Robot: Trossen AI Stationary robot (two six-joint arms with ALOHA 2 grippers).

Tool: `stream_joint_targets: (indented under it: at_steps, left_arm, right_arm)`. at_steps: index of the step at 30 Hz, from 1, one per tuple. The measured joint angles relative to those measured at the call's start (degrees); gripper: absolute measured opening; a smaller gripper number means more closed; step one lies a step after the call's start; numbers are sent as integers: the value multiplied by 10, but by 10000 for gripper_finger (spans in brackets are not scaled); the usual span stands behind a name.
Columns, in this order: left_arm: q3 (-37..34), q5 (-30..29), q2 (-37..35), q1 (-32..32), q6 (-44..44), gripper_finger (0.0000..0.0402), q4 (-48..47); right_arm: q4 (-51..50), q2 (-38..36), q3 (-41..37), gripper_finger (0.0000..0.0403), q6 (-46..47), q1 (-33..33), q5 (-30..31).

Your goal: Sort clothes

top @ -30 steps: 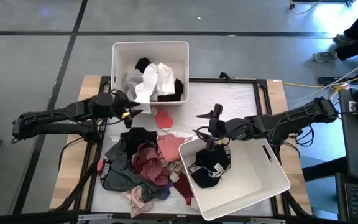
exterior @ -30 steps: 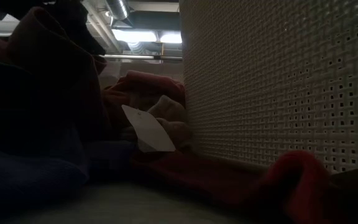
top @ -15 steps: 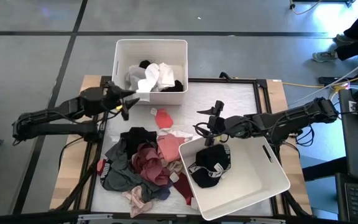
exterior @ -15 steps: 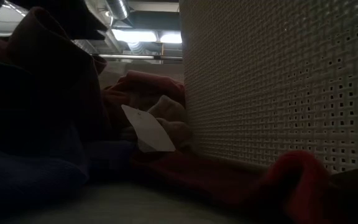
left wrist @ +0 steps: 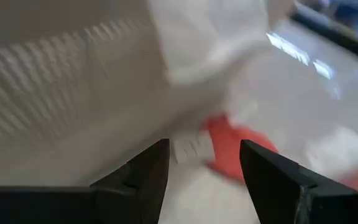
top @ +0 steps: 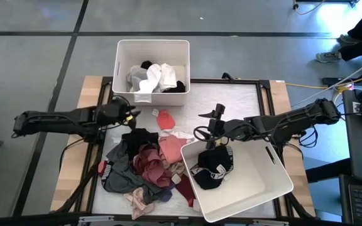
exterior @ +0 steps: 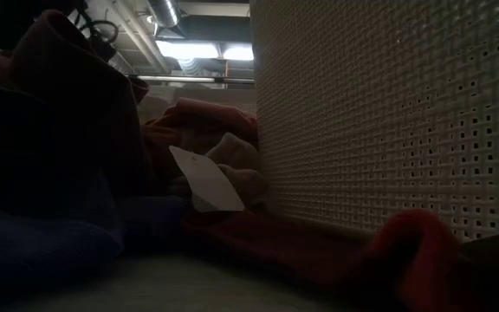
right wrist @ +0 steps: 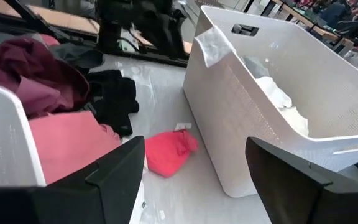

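Left gripper [left wrist: 202,163] and right gripper [right wrist: 194,171] both show fingers spread apart, seemingly holding nothing.

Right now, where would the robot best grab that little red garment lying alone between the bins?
Probably from straight above, pinching the raised middle of the red garment. It lies crumpled and low on the table, apart from the pile, so nothing blocks a top approach.

Mixed clothes [top: 144,166] heaped on table, some binned
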Motion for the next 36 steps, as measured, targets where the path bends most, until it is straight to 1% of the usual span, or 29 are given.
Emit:
stream_joint_targets:
  at_steps: [3,6,10,14,16,18,19,21,24,28,29,32,36]
  left_arm:
    - [-11,-30,5,0,39,185,74]
    - [-12,-33,9,0,84,185,142]
    - [-11,-37,8,0,161,185,257]
    - [-11,-55,8,5,245,185,379]
    - [-10,-70,8,17,287,185,422]
    - [-1,-98,8,33,313,185,417]
    - [2,-106,7,40,312,185,405]
    - [8,-99,5,41,303,185,366]
    - [21,-22,5,25,316,185,331]
    - [44,78,5,-23,324,185,259]
    - [49,90,6,-38,321,185,234]
    - [61,94,9,-81,300,185,154]
    - [64,92,16,-128,235,185,105]
  right_arm:
    - [1,1,0,280,0,0,0]
    - [2,1,0,280,0,0,0]
    - [2,1,0,280,-1,0,0]
    - [1,1,0,280,-2,0,0]
    - [1,1,0,280,-2,0,0]
    - [1,1,0,280,-2,0,0]
    - [1,1,0,280,-2,0,0]
    - [1,1,0,280,-2,0,0]
    - [1,1,0,280,-2,0,0]
    - [1,1,0,280,-2,0,0]
    - [1,1,0,280,-2,0,0]
    - [1,1,0,280,-2,0,-1]
    - [4,1,0,280,0,0,-26]
